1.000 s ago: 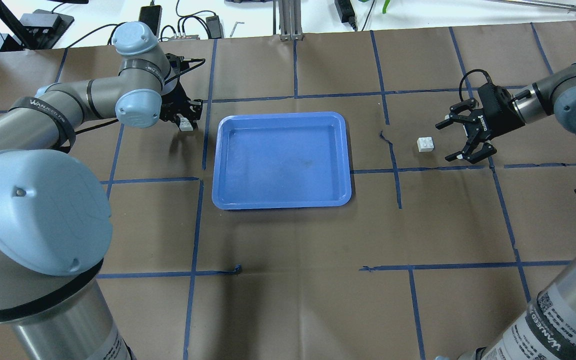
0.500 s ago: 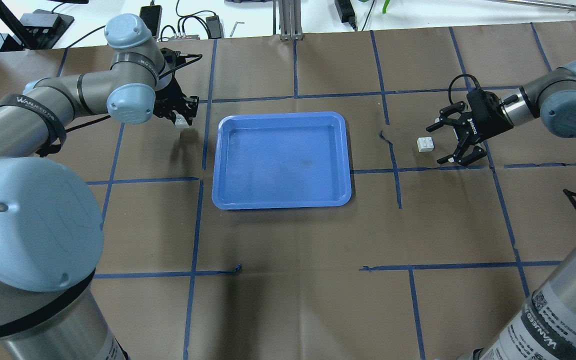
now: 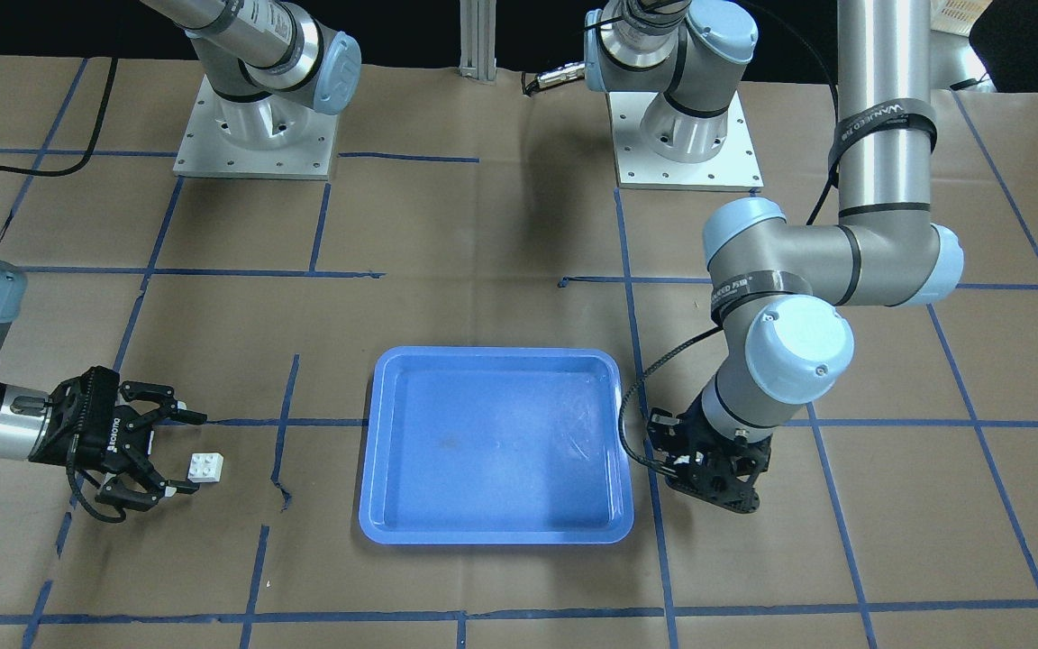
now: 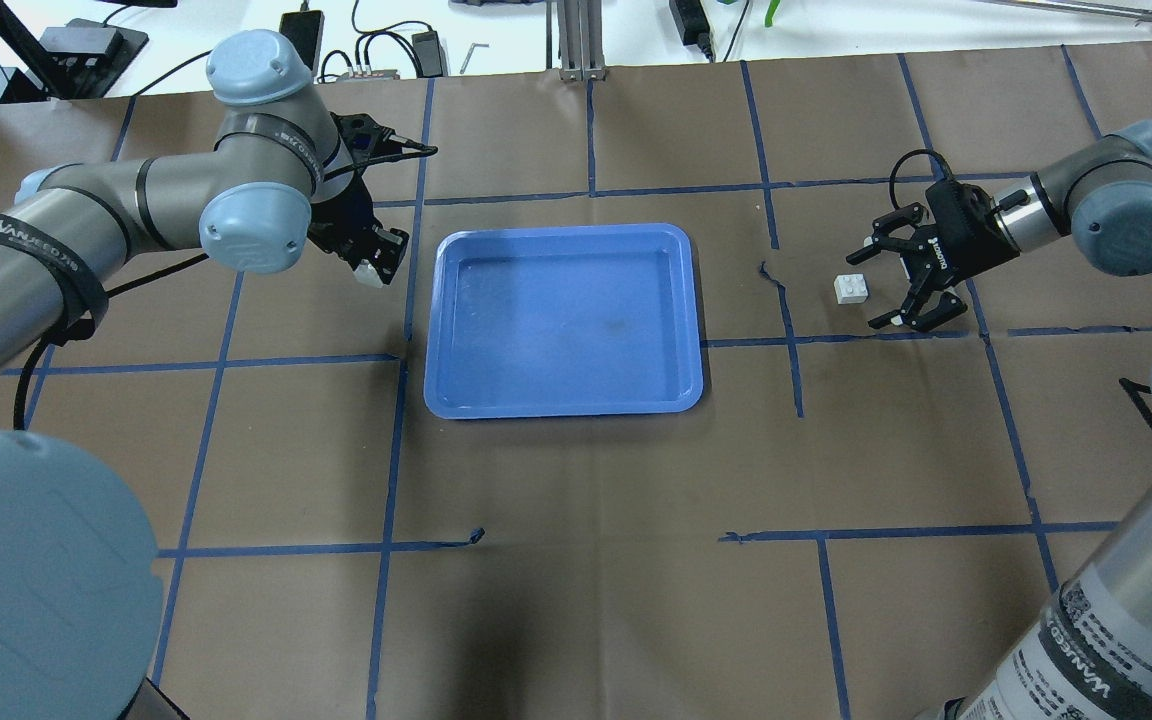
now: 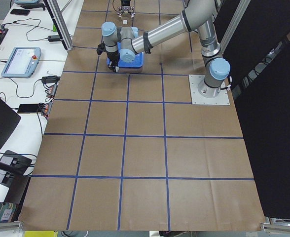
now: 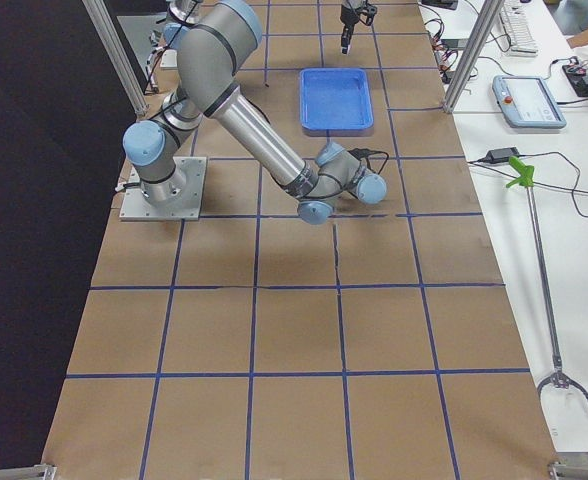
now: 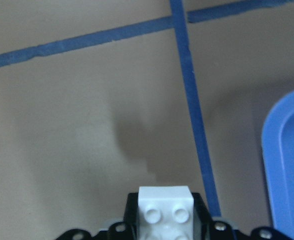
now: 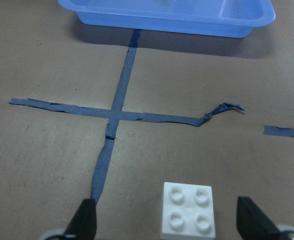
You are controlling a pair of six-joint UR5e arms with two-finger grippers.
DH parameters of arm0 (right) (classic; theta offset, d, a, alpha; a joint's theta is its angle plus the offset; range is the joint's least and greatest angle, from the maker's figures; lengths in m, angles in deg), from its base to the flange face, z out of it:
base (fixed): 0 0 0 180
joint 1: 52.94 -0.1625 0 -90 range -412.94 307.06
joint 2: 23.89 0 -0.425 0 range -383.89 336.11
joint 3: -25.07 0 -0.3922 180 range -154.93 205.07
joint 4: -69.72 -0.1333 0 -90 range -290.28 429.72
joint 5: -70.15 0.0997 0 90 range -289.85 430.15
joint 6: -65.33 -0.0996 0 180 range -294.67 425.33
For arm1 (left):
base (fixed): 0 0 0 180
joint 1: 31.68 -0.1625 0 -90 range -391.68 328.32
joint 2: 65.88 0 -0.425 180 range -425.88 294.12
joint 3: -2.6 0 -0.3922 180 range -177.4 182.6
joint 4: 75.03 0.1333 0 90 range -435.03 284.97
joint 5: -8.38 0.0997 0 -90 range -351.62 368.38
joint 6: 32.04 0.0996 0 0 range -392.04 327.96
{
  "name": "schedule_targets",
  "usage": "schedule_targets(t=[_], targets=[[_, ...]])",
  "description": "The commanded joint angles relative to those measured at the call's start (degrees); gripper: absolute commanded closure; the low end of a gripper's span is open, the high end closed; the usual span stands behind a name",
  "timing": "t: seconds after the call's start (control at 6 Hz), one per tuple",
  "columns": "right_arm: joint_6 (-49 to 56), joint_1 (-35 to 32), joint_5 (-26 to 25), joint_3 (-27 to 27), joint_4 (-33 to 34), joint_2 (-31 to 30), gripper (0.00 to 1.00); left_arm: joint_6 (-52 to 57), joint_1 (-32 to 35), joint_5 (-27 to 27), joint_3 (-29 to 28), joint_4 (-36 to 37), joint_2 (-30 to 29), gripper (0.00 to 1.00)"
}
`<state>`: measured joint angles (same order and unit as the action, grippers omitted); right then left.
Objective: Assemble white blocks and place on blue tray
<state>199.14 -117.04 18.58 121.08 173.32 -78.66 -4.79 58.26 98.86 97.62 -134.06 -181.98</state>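
The blue tray (image 4: 556,330) lies mid-table; it also shows in the front view (image 3: 492,451). My left gripper (image 4: 373,262) is shut on one white block (image 7: 166,210) and holds it well above the table, left of the tray's far left corner. The tray rim (image 7: 287,165) shows at the right of the left wrist view. The second white block (image 4: 851,288) sits studs up on the table right of the tray. My right gripper (image 4: 869,290) is open, low, with that block (image 8: 188,210) between its spread fingers (image 8: 84,222), not touching.
Brown paper with blue tape grid lines (image 4: 786,330) covers the table. Cables and power bricks (image 4: 376,50) and an aluminium post (image 4: 576,40) lie beyond the far edge. The arm bases (image 3: 253,126) stand at the robot's side.
My right gripper has moved left, so the loose white block now lies between its open fingers. My left arm has shifted and turned slightly, carrying its block a little toward the tray.
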Motion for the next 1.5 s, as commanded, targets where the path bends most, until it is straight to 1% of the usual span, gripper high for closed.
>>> schedule_targets(t=[0.0,0.17,0.33,0.5,0.67,0.83,1.0,1.17,1.33], targets=[[0.0,0.0,0.1,0.0,0.0,0.0,0.2,14.2,6.1,0.7,1.1,0.6,1.1,1.0],[0.1,0.0,0.1,-0.1,0.1,0.1,0.22,23.6,9.2,0.6,0.7,1.3,0.3,1.0],[0.1,0.0,0.1,-0.2,0.2,0.1,0.22,28.9,12.2,0.8,1.1,1.8,-1.1,1.0],[0.0,0.0,0.1,-0.2,0.5,0.1,0.25,33.7,15.2,1.3,1.7,8.3,-3.3,1.0],[0.0,0.1,0.1,-0.2,0.5,0.0,0.39,34.4,17.3,0.7,2.2,14.3,-6.2,1.0],[0.1,0.1,0.1,-0.2,0.5,0.0,0.41,34.5,19.3,0.7,2.5,14.3,-6.9,1.0],[0.2,0.0,0.1,-0.2,1.0,0.0,0.45,34.6,20.4,0.7,2.6,14.1,-6.4,1.0],[0.2,0.1,-0.1,-0.2,1.8,0.0,0.57,38.3,20.4,0.7,2.8,14.1,-6.2,1.0],[0.2,0.1,-0.2,-0.2,1.9,-0.3,0.67,38.8,20.1,0.7,2.9,14.1,-5.9,1.0]])
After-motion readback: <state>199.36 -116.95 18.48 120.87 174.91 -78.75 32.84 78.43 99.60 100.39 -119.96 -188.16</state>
